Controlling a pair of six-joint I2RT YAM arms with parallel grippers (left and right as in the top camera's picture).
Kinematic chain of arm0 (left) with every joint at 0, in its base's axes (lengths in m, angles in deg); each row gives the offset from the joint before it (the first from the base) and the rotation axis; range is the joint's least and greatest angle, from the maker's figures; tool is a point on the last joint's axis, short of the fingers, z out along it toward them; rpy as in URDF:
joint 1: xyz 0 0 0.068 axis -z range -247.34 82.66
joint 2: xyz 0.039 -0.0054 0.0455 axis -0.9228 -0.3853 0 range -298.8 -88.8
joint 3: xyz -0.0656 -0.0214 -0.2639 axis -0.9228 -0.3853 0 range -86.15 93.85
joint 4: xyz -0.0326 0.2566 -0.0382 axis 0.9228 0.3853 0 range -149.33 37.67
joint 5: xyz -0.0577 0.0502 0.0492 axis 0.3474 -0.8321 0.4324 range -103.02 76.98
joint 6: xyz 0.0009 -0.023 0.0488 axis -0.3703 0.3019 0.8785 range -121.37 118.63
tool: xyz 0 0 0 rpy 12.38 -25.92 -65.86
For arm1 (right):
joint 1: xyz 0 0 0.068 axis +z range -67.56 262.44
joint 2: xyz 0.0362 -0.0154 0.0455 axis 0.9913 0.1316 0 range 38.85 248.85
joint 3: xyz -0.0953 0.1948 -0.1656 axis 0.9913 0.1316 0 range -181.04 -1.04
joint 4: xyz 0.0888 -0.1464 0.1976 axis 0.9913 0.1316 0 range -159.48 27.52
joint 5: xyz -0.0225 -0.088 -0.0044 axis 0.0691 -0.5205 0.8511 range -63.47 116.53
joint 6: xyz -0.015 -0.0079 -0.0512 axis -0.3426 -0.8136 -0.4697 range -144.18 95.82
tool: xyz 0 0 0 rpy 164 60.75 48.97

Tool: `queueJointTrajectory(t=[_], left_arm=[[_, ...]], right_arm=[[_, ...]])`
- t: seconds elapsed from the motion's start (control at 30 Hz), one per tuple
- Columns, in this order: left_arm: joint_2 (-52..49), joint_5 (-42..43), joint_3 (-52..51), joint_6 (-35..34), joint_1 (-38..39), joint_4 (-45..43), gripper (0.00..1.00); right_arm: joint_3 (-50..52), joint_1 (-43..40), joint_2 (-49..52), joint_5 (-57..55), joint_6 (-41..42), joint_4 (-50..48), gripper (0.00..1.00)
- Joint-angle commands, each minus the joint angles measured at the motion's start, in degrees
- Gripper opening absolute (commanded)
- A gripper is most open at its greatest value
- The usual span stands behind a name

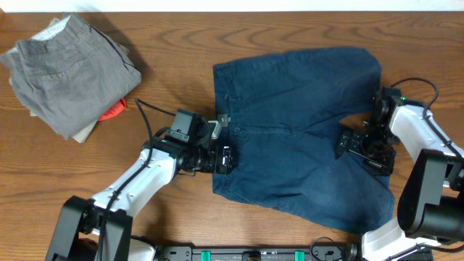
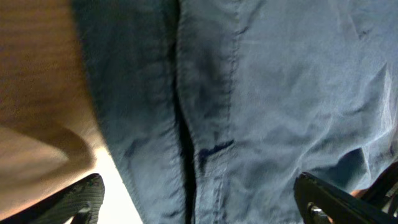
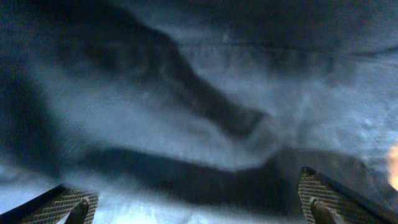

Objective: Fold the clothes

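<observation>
The dark navy shorts (image 1: 297, 123) lie spread on the wooden table, waistband at the left, legs toward the right. My left gripper (image 1: 226, 158) is open at the waistband's left edge; in the left wrist view its fingers (image 2: 199, 202) straddle the waistband hem and fly seam (image 2: 186, 124). My right gripper (image 1: 346, 145) is open just above the crotch and right leg; its wrist view shows only blurred wrinkled navy fabric (image 3: 199, 93) between the spread fingers (image 3: 199, 208).
A folded grey-khaki pair of shorts (image 1: 69, 69) sits at the back left with a small orange-red garment (image 1: 114, 111) under its edge. Bare wooden table (image 1: 181, 43) surrounds the navy shorts.
</observation>
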Motion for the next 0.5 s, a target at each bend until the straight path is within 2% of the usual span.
queueJointTrajectory(t=[0.0,0.1,0.2,0.37,0.47], left_arm=[[-2.9,-1.5,0.3,-1.8,0.8,-0.9,0.95],[-6.8,-1.2,0.3,-5.2,0.8,-3.6,0.95],[-10.8,-1.0,0.3,-6.8,0.8,-8.2,0.95],[-14.8,-1.0,0.3,-8.9,0.8,-15.4,0.94],[-15.8,-1.2,0.3,-8.9,0.8,-21.8,0.90]], right_arm=[[2.4,-0.1,0.0,-0.6,2.2,-3.7,0.99],[4.8,0.1,0.0,-0.5,2.2,-11.6,0.94],[7.4,0.6,0.0,-0.3,2.2,-21.5,0.85],[8.9,1.9,0.0,0.7,1.4,-34.6,0.77],[8.9,2.6,0.0,1.4,1.3,-42.2,0.76]])
